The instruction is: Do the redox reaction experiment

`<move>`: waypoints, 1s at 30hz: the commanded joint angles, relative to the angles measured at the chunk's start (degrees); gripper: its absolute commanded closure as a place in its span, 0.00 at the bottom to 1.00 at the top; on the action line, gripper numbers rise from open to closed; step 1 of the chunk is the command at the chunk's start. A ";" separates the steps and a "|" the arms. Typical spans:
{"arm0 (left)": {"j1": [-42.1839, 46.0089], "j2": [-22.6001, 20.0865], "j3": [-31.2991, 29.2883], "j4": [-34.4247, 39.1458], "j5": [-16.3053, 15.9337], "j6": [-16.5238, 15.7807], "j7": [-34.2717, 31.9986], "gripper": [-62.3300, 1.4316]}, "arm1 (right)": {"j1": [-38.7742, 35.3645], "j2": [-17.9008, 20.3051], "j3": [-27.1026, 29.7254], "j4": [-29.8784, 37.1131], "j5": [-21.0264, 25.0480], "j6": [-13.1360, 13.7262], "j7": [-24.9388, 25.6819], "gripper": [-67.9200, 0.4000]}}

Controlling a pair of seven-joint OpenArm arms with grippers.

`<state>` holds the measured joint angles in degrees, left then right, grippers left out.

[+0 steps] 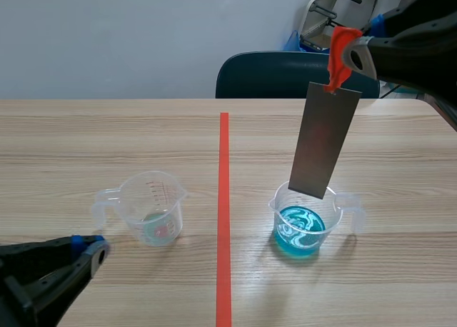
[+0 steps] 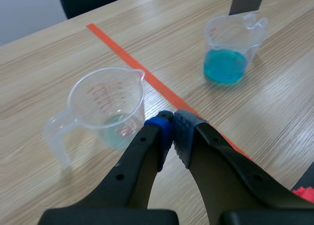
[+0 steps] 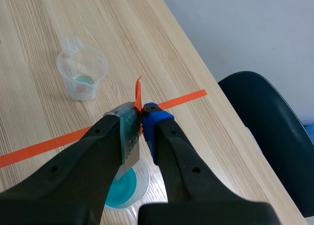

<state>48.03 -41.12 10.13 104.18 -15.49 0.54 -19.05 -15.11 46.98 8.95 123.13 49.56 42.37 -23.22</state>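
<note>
Right gripper point(image 3: 140, 119) pinched the strip point(image 1: 325, 138) by its red tag point(image 1: 338, 54). The strip hung near-upright, its lower end at the blue cup's point(image 1: 303, 223) rim, with liquid directly below. A straight descent should dip it. Left gripper point(image 2: 171, 129) was closed empty beside the clear cup point(image 1: 153, 205), well apart.

Table point(image 1: 86, 134): light wood-grain top, with the far edge running straight across. One orange-red tape line point(image 1: 224, 198) starts just short of the far edge and runs down the middle toward the robot's edge.

Left of the line: clear plastic measuring cup point(image 1: 152, 209), upright, red graduations, a thin layer of pale greenish liquid at the bottom, handle toward the table's left edge.

Right of the line: second clear cup point(image 1: 305, 220), upright, blue liquid low inside, handle toward the right edge.

Both cups stand near the line without touching it.
</note>
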 commanded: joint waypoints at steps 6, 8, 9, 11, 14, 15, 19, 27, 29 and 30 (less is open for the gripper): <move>6.71 1.44 -7.26 4.66 -3.96 0.42 1.20 0.93 | 0.70 0.00 0.81 0.59 0.63 0.35 0.66 0.98; 7.98 1.90 -9.16 5.01 -4.85 0.42 2.45 0.93 | 0.70 0.00 0.81 0.59 0.63 0.35 0.63 0.98; 8.52 2.32 -10.16 5.03 -4.94 0.39 2.62 0.93 | 0.70 0.00 0.81 0.59 0.63 0.35 0.63 0.98; 9.73 3.17 -11.98 5.03 -4.94 0.42 2.56 0.93 | 0.70 0.00 0.81 0.59 0.63 0.35 0.63 0.98; 11.23 4.57 -14.69 5.03 -5.81 0.39 2.56 0.93 | 0.70 0.00 0.81 0.59 0.63 0.35 0.63 0.98; 11.65 5.01 -15.47 5.03 -6.64 0.39 2.62 0.93 | 0.70 0.00 0.81 0.59 0.63 0.35 0.63 0.98; 12.26 6.19 -16.76 5.01 -6.88 0.24 2.60 0.86 | 0.70 0.00 0.81 0.59 0.63 0.35 0.63 0.98; 12.24 6.19 -16.76 5.03 -7.06 0.26 0.39 0.10 | 0.70 0.00 0.81 0.59 0.63 0.35 0.66 0.98; 12.11 6.16 -16.74 5.07 -7.04 0.20 0.46 0.00 | 0.70 0.00 0.81 0.59 0.63 0.35 0.63 0.98; 12.11 6.16 -16.74 5.07 -7.04 0.17 0.46 0.00 | 0.70 0.00 0.81 0.59 0.63 0.35 0.63 0.98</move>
<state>60.31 -35.24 -7.05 108.51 -22.39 0.86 -17.85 -15.11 46.98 8.95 123.13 49.54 42.37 -23.22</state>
